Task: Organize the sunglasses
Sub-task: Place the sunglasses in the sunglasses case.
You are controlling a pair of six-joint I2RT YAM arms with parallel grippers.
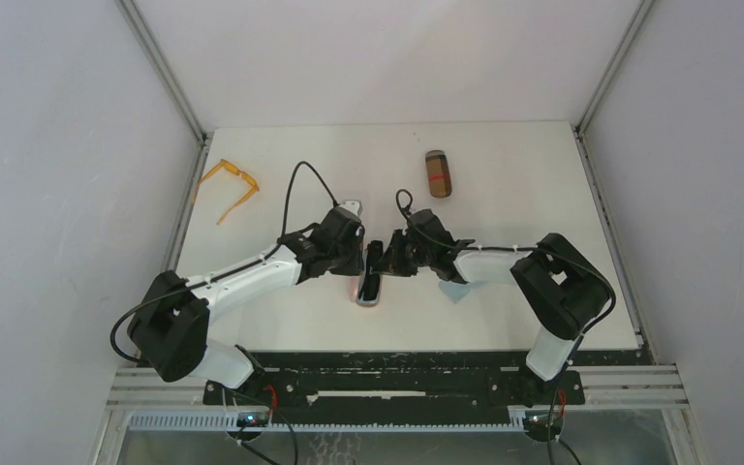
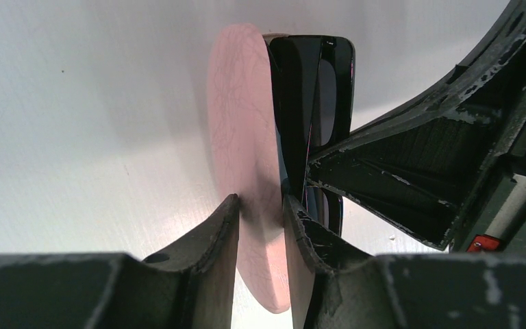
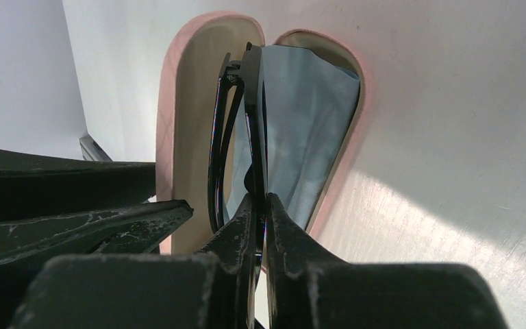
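Note:
The black sunglasses (image 3: 253, 103), folded, stand on edge inside the open pink case (image 3: 192, 103), against a light-blue cloth (image 3: 308, 123) that lies in it. My right gripper (image 3: 261, 202) is shut on their frame. My left gripper (image 2: 261, 205) is shut on the raised pink case lid (image 2: 243, 137), with the black sunglasses (image 2: 318, 89) just beyond it. Seen from above, both grippers meet over the pink case (image 1: 369, 291) at the table's middle. The orange sunglasses (image 1: 231, 184) lie unfolded at the far left edge.
A brown case (image 1: 438, 172) lies shut at the back, right of centre. Another light-blue cloth (image 1: 459, 290) shows under my right forearm. Grey walls stand close on both sides of the white table (image 1: 523, 194).

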